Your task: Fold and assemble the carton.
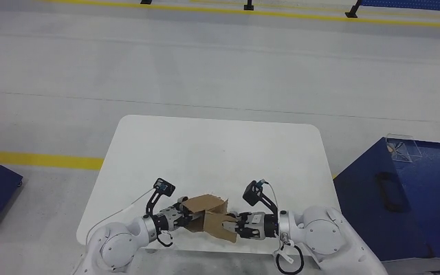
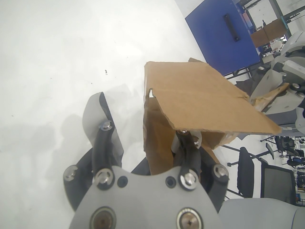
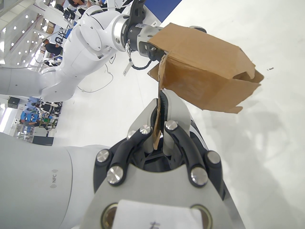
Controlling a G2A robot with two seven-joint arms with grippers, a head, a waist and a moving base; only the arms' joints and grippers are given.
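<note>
**Carton slung between both grippers, one wall waiting inside the left one's gap**

Closest to the robot, at the near edge of the table point(image 1: 206, 148), the right gripper point(image 3: 162, 102) is pinching a thin end flap point(image 3: 159, 89) of the carton point(image 1: 210, 214). Its fingers are pressing together on the cardboard edge, so this arm is carrying the hold.

At the opposite end, the left gripper point(image 2: 140, 117) is sitting with its fingers spread. One finger point(image 2: 101, 117) is standing outside the box, apart from it. The other is tucking under the overhanging top panel point(image 2: 207, 96). A side wall point(image 2: 157, 132) is passing between the two, and nothing is squeezing it yet.

The carton is running lengthwise from one gripper to the other, parallel to the near table edge. It seems to be hanging well above the surface, judging by its shadow. Its partly formed open end, loose flaps showing, is facing sideways toward the right gripper.

The coming move is probably turning on that wall in the left gap: closing there would give a second hold.
</note>
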